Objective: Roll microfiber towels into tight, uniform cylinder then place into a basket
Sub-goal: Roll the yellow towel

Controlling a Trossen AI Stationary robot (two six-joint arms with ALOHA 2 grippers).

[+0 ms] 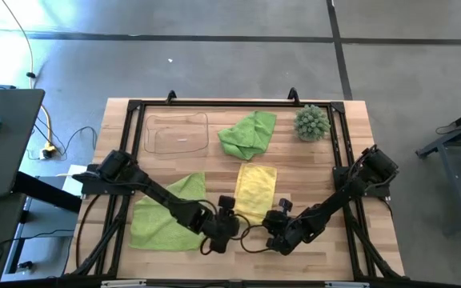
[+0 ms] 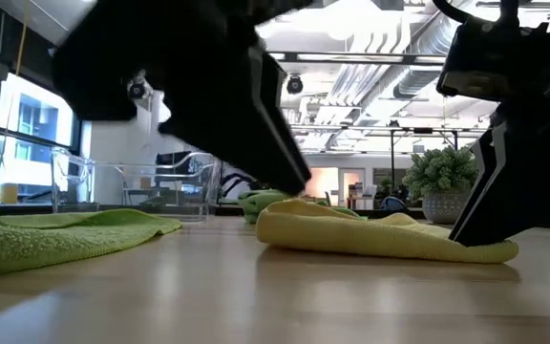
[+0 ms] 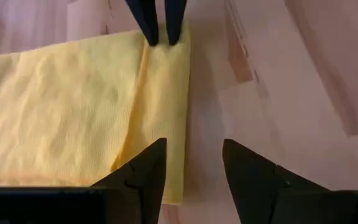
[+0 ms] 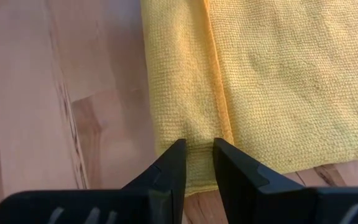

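I take the yellow towel (image 1: 256,192) as my landmark; it lies folded into a long strip at the middle of the worktop (image 1: 326,172).

Left of it, one green towel (image 1: 166,214) lies spread flat, unrolled. Beyond that towel, toward the far left corner, sits the basket (image 1: 176,132), and nothing lies in it.

My left gripper (image 1: 227,216) is at the yellow towel's near left corner. Its fingers (image 3: 143,177) stand apart, one over the folded edge and one over bare wood, holding nothing.

My right gripper (image 1: 275,219) is at the near right corner. Its fingers (image 4: 173,171) are narrow and sit astride the raised fold there, so I do not yet have the cloth on this side.

Past the yellow towel's far end, the second green towel (image 1: 248,134) lies crumpled, and right of that stands a spiky plant (image 1: 311,122).

As I judge it, the job is barely begun: the yellow towel is folded but shows no roll yet, both green ones are untouched, and the basket waits. All three rolls and all three placements are left.
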